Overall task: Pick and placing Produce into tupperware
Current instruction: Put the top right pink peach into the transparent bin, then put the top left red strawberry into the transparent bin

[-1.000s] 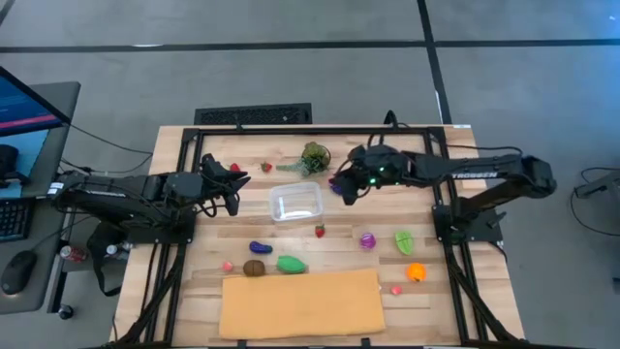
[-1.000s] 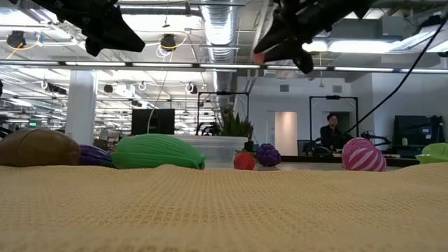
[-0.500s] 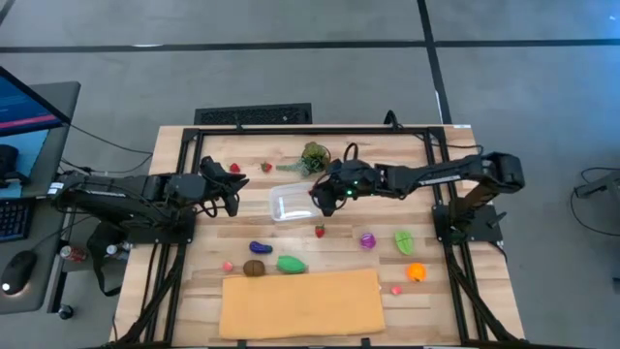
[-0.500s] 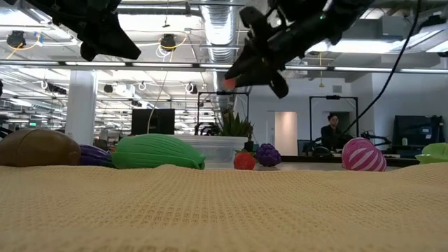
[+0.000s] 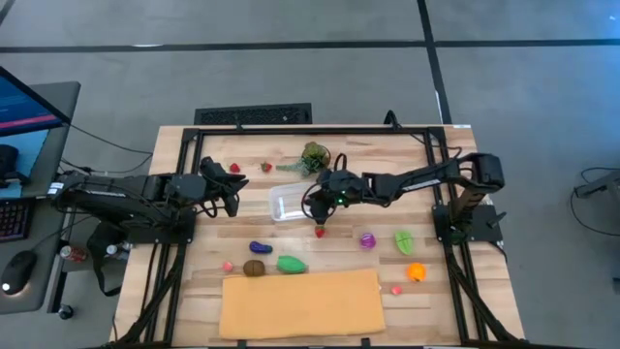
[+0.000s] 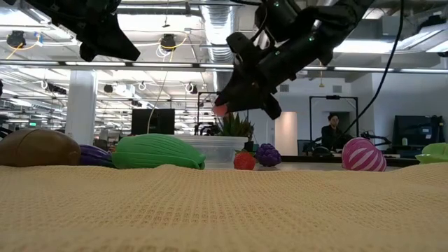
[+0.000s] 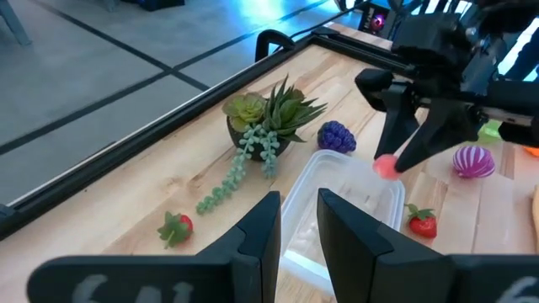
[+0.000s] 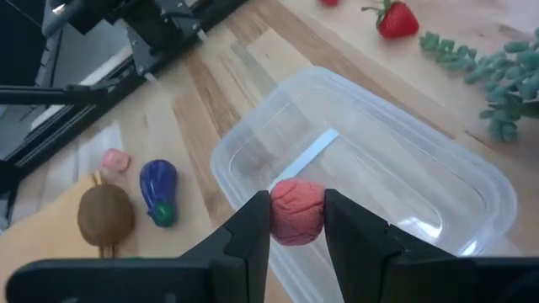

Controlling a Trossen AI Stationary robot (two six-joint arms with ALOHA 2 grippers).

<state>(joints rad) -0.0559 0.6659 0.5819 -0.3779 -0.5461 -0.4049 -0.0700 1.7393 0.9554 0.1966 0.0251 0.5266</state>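
- Since a second ago the right gripper (image 5: 316,204) has swung from beside the leafy bunch (image 5: 312,158) to the tub's (image 5: 291,197) right edge; the left arm has not moved.
- Its jaws are clamped on a pink ball (image 8: 296,210), held above the tub's rim and not touching the plastic.
- From table height the ball (image 6: 220,108) hangs clear over the tub (image 6: 210,145).
- Left gripper (image 5: 232,193) waits just left of the tub, above the table (image 5: 426,291), jaws narrowly parted and holding nothing.
- Inside, the tub shows no produce.
- A strawberry (image 5: 320,231) lies just below the tub's right corner; grapes (image 7: 336,136) sit beside its far end, near the bunch.
- Another strawberry (image 5: 266,167) lies up-left of the tub.
- An eggplant (image 5: 261,248), kiwi (image 5: 254,268) and green piece (image 5: 291,263) lie along the tan sheet's (image 5: 300,305) upper edge.
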